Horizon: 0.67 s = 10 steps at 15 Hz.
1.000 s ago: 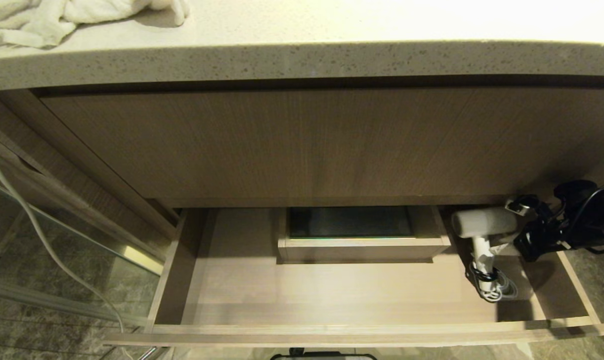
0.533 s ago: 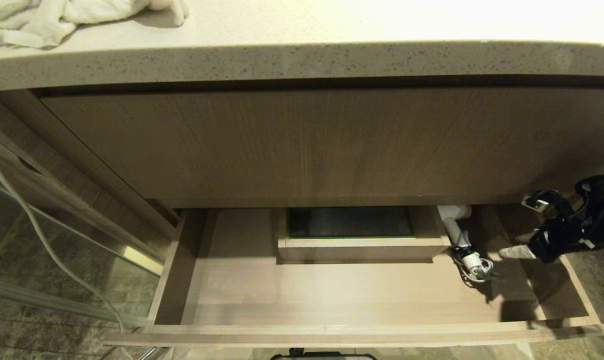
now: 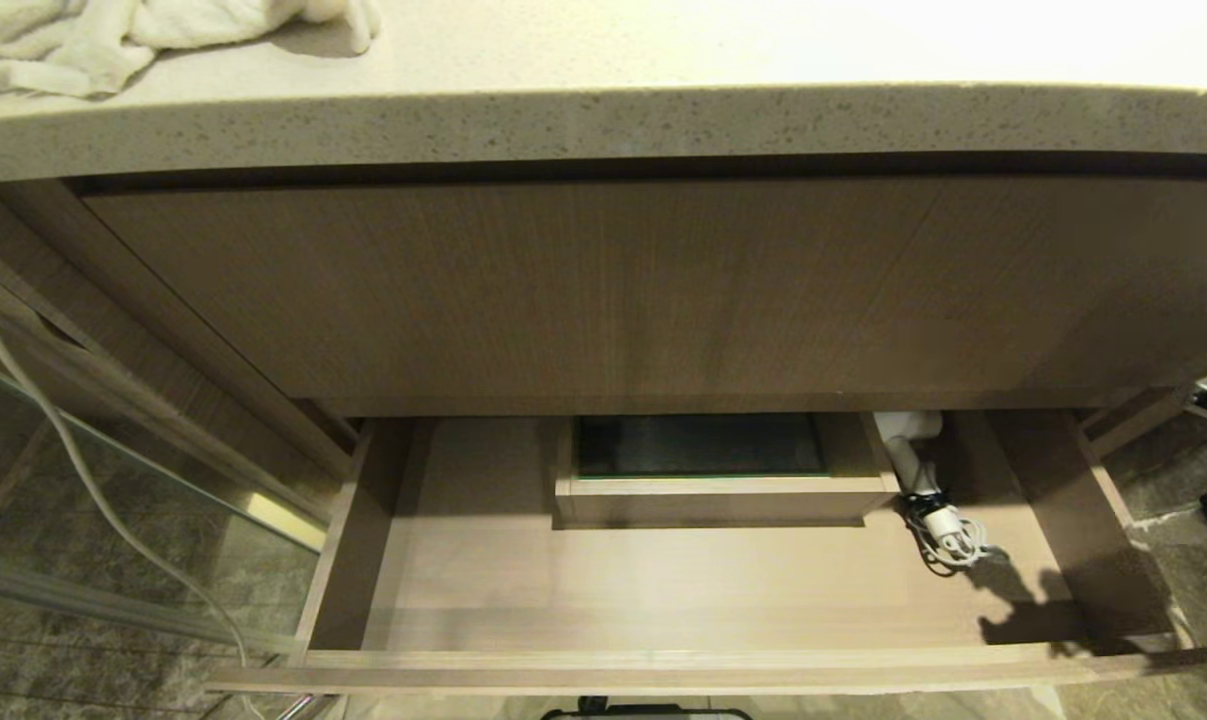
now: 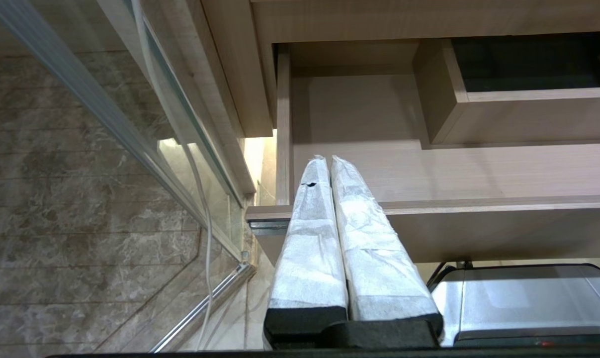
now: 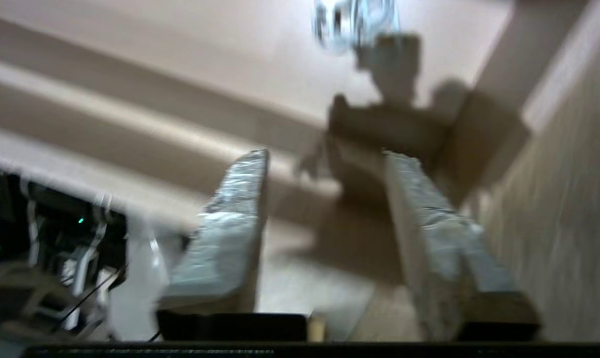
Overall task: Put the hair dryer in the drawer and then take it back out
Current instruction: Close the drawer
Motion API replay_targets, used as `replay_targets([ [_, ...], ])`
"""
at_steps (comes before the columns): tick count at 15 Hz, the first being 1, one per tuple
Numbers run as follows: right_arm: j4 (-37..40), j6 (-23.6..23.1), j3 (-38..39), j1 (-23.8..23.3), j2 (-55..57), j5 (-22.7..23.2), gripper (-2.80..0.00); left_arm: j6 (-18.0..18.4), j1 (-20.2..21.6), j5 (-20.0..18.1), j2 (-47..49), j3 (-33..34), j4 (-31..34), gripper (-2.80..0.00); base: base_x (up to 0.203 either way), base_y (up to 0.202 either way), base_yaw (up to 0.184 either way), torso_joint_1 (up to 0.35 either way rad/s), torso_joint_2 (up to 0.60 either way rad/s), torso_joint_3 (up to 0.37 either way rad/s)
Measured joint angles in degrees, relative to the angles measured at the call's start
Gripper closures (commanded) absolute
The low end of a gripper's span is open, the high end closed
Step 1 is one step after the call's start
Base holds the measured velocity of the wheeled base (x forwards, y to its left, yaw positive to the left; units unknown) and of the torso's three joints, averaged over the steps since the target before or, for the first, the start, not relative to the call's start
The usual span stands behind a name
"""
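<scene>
Hair dryer [image 3: 911, 450] is free of the right gripper [image 5: 324, 164], whose fingers stand apart around nothing, above the drawer [image 3: 663, 668] near its front corner. From there inward, the dryer lies on the drawer floor just beside the inner wooden box [image 3: 723, 497], cord bundled by it. The left gripper [image 4: 328, 164], fingers pressed together, hangs outside the drawer's opposite corner. Putting in looks done; taking out calls for reaching back to grasp the handle.

L gripper [image 4: 329, 164] parked, fingers pressed together. R gripper [image 5: 324, 164] fingers apart, empty, blurred; arm at head view's right edge.
</scene>
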<state>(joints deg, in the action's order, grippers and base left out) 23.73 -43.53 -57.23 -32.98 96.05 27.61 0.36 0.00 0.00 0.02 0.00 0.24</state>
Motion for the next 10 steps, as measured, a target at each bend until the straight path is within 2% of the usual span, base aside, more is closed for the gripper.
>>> replay_targets([
  [1,0.8,0.6,2.7,-0.2,-3.1,-2.8,0.0,0.0,0.0,0.0,0.0,0.0,0.0,0.0,0.0,0.0,0.0,0.0,0.0,0.0],
  [4,6.2,2.0,11.2,-0.2,-9.8,-14.8,0.0,0.0,0.0,0.0,0.0,0.0,0.0,0.0,0.0,0.0,0.0,0.0,0.0,0.0],
  [10,8.1,2.5,14.2,1.5,-5.2,-25.3,0.0,0.0,0.0,0.0,0.0,0.0,0.0,0.0,0.0,0.0,0.0,0.0,0.0,0.0],
])
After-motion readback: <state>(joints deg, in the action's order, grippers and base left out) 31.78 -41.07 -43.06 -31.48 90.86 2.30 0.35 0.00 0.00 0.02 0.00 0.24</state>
